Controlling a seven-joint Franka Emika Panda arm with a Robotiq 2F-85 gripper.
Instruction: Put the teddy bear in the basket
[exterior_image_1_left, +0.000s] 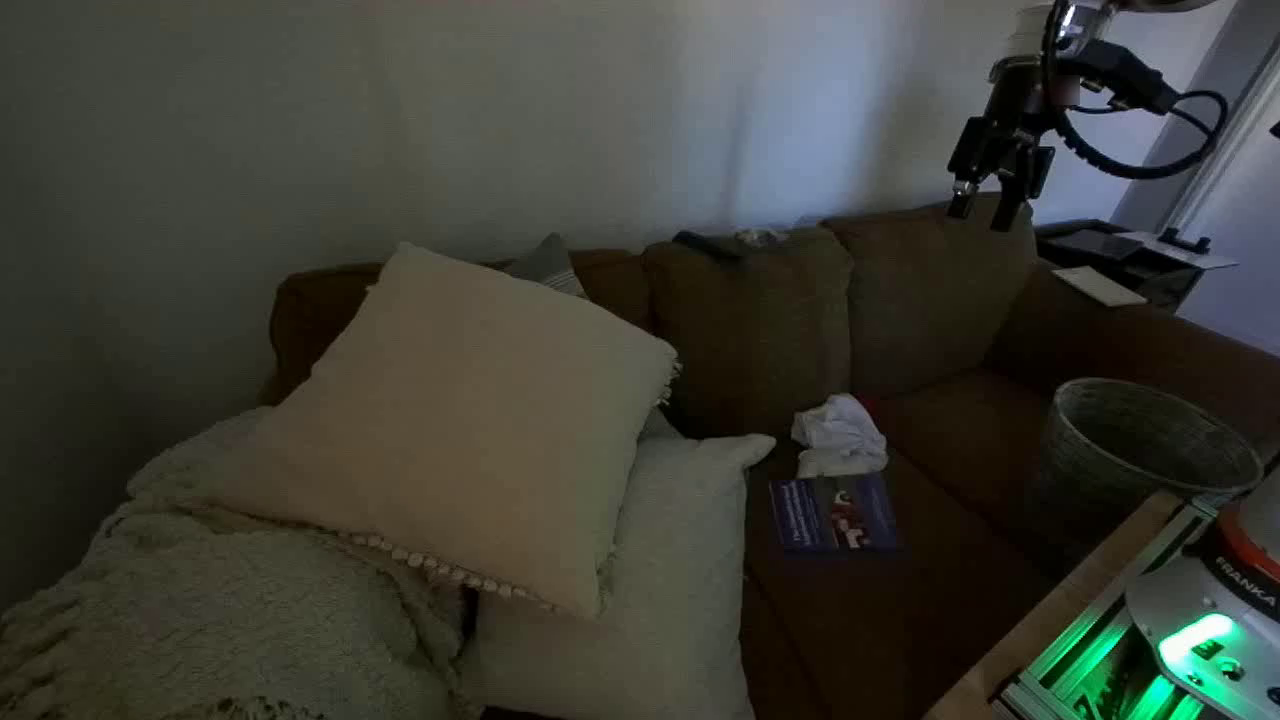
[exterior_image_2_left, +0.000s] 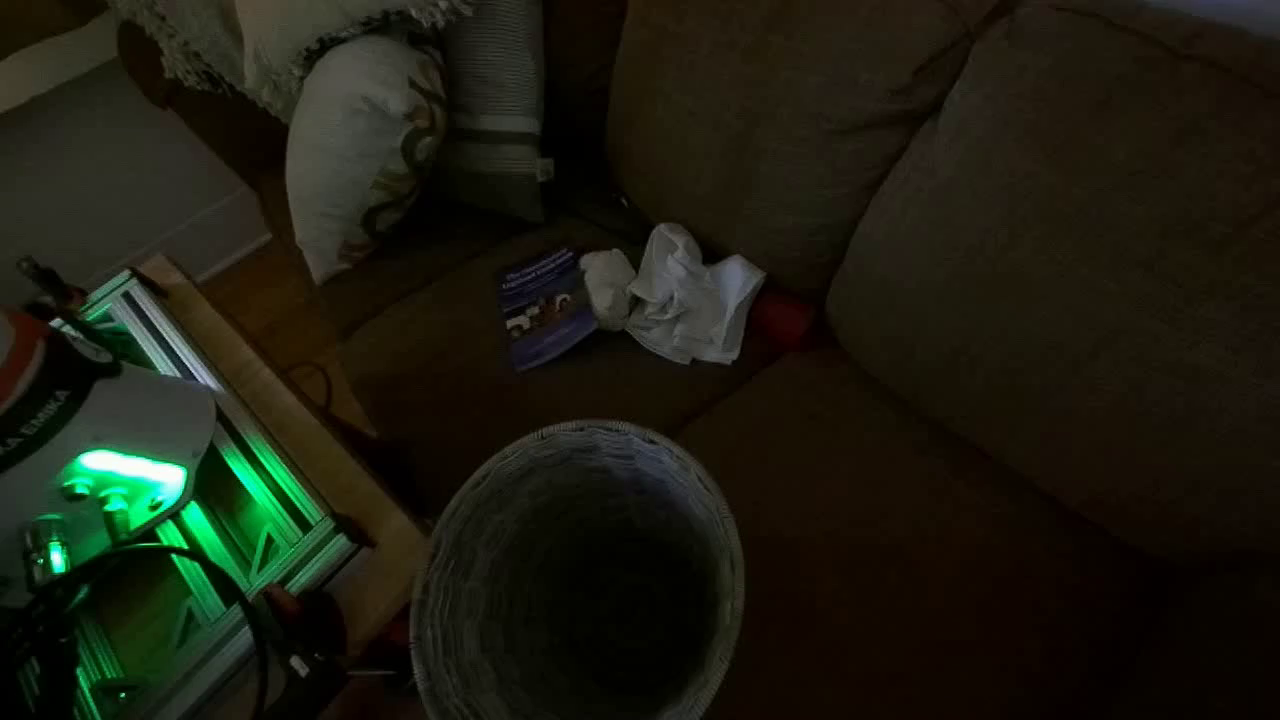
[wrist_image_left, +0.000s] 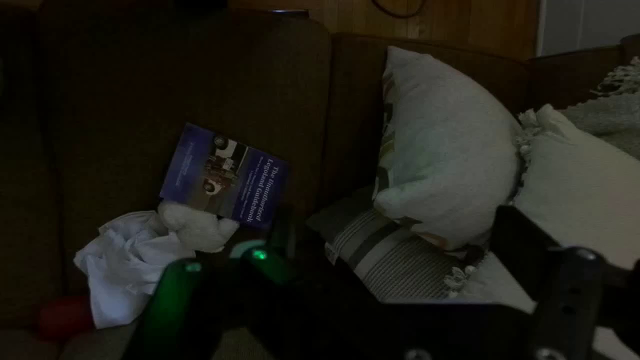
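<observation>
Looks like the approach step to me, grab not done yet. The tool (exterior_image_1_left: 985, 205) hangs high above the worktop (exterior_image_2_left: 880, 500) (a brown sofa seat), jaws spread well apart with nothing between them. The teddy bear (wrist_image_left: 197, 227), that lumpy white thing, lies well below the tool and, in the wrist view, off to the left of the gap rather than lined up with it.

Next move, I'd say: slide across until the bear sits under the gap, then ease down and pinch just the bear. After that, up and over to the basket (exterior_image_2_left: 480, 560), which sits lower than the tool, over by the robot base (exterior_image_1_left: 1200, 610) and out of the wrist view. Can't tell if it's on the seat or in front of it.

Annoying bit is the neighbours. The bear is wedged between a blue booklet (wrist_image_left: 225, 175) and a crumpled white cloth (wrist_image_left: 132, 265), looks like touching both, so I'd worry about a jaw jamming on the booklet or picking up cloth too. A red thing (wrist_image_left: 65, 317) pokes out past the cloth, farther from the gap than the bear; no idea what it is. What does line up between the jaws in the wrist view is a pale cushion (wrist_image_left: 450, 160) and a striped cushion (wrist_image_left: 395, 262), so I wouldn't drop straight down from here.
</observation>
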